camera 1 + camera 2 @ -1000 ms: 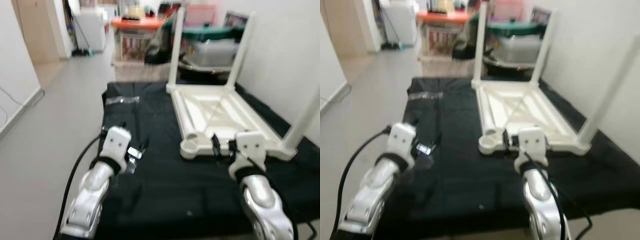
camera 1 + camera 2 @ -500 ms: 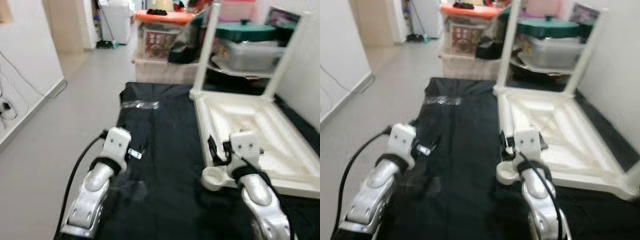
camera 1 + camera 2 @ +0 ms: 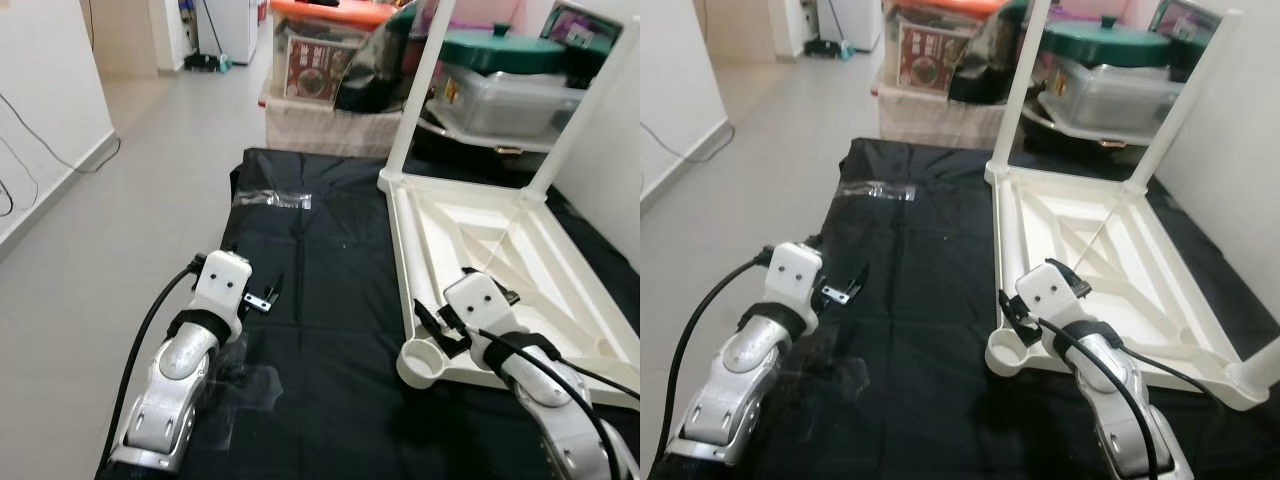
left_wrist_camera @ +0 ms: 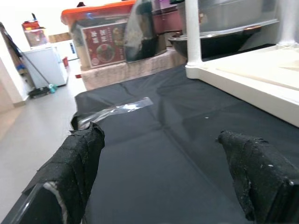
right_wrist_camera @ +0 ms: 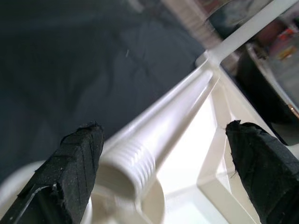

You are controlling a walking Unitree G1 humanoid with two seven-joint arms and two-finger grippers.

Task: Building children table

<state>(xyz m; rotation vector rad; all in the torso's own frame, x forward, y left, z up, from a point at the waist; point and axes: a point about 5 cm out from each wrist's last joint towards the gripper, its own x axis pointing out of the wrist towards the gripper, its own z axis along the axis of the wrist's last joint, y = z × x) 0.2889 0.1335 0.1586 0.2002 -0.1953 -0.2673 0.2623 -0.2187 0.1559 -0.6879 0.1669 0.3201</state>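
Note:
A white children's table (image 3: 520,250) lies upside down on a black cloth (image 3: 320,300), with upright legs (image 3: 420,80) at three corners. Its near left corner has an empty round socket (image 3: 425,362). A loose white leg (image 5: 163,121) with a threaded end lies along the table's left side, pointing at that socket (image 5: 154,205). My right gripper (image 3: 450,325) hovers open just above the socket, one finger (image 5: 70,168) on each side of the threaded end. My left gripper (image 3: 262,295) is open over bare cloth, holding nothing. A strip of clear tape lies farther ahead.
Storage boxes stand past the cloth: one with an orange lid (image 3: 325,60), one with a green lid (image 3: 500,70). A white wall (image 3: 610,120) runs close along the right. Grey floor (image 3: 130,200) lies to the left, with a cable by the left wall.
The camera has shifted, so the table looks nearer. My right gripper has sunk and tilted toward the empty corner socket. The left gripper stays open over the cloth.

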